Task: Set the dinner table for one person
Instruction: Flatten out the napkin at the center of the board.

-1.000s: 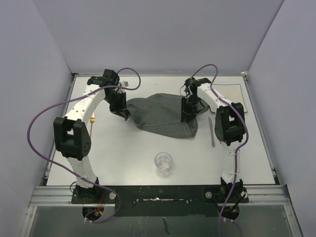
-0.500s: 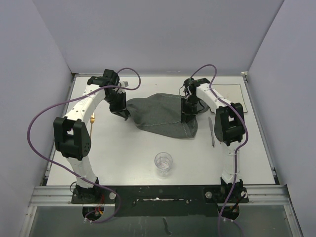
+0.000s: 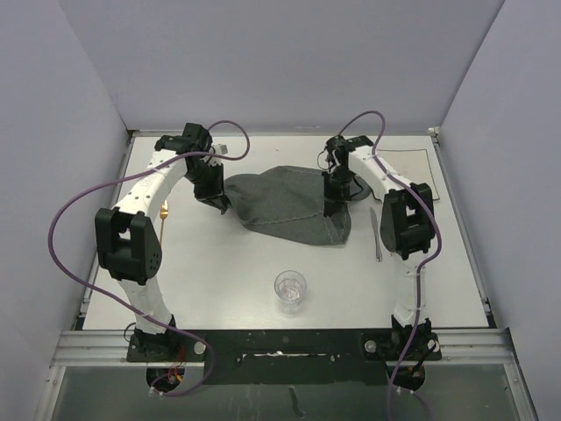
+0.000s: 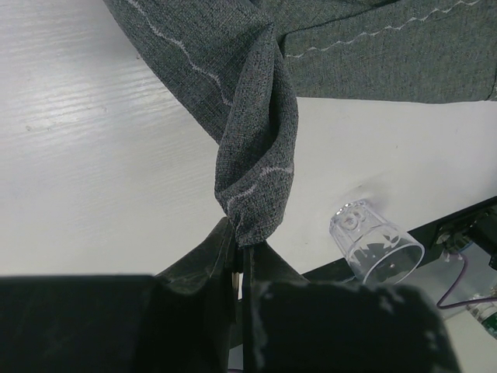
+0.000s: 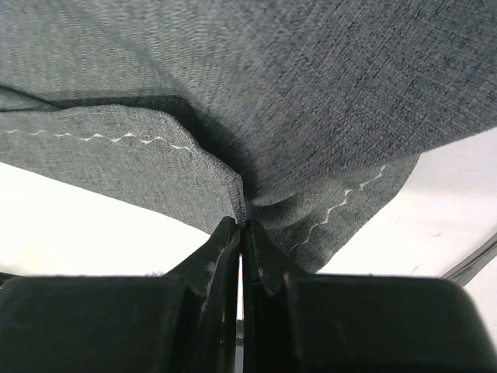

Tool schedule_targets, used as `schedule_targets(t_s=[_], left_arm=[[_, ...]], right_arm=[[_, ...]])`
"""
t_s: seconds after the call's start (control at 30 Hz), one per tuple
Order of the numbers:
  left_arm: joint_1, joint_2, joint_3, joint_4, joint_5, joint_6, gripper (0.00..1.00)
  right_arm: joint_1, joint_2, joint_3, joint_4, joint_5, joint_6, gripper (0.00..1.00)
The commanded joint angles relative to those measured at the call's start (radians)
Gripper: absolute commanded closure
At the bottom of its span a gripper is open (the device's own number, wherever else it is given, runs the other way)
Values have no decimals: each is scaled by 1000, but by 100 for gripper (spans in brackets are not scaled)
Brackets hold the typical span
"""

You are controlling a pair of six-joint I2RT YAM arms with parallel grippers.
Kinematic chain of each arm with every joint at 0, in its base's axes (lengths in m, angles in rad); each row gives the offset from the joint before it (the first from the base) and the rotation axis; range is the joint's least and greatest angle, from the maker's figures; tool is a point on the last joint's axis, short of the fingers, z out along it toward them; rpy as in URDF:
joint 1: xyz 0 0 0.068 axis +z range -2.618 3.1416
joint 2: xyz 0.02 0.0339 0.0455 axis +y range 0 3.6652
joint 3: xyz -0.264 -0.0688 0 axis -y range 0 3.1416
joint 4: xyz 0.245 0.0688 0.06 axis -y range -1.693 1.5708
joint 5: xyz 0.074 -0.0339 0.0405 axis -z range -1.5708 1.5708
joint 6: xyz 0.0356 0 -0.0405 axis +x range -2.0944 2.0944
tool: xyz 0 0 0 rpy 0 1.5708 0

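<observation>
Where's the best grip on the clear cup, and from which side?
The clear cup stands upright, mouth up, alone on the dinner table between the placemat and the arm bases. Likely best: come straight down and pinch the rim, one finger inside, one outside; the thin round wall suits that.

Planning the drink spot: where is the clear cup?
Top view: the clear cup sits centrally, between the grey placemat and the table near edge.
</observation>
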Motion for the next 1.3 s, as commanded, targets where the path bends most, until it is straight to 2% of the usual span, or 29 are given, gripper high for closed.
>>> schedule_targets(t_s=[0.0, 0.2, 0.37, 0.53, 0.6, 0.97, 1.13, 1.27], left_arm=[[-5, -39, 74, -13, -13, -2, 100], [13, -64, 203, -76, -66, -9, 100], [14, -79, 336, -140, -94, -20, 100], [14, -63, 575, -253, -136, -22, 100], [14, -60, 644, -277, -148, -28, 100], [14, -131, 792, -223, -213, -121, 100], [14, -137, 880, -183, -227, -169, 100], [15, -104, 898, -167, -224, -186, 100]], right_arm=[[16, -129, 96, -73, 38, -15, 100], [17, -196, 197, -146, 57, -34, 100], [9, -274, 245, -143, 72, -55, 100], [-37, -361, 279, -92, 71, -70, 100], [-67, -403, 284, -56, 66, -73, 100], [-220, -663, 196, 290, 58, -43, 100], [-243, -728, 160, 410, 45, -11, 100], [-265, -720, 180, 444, 8, 7, 100]])
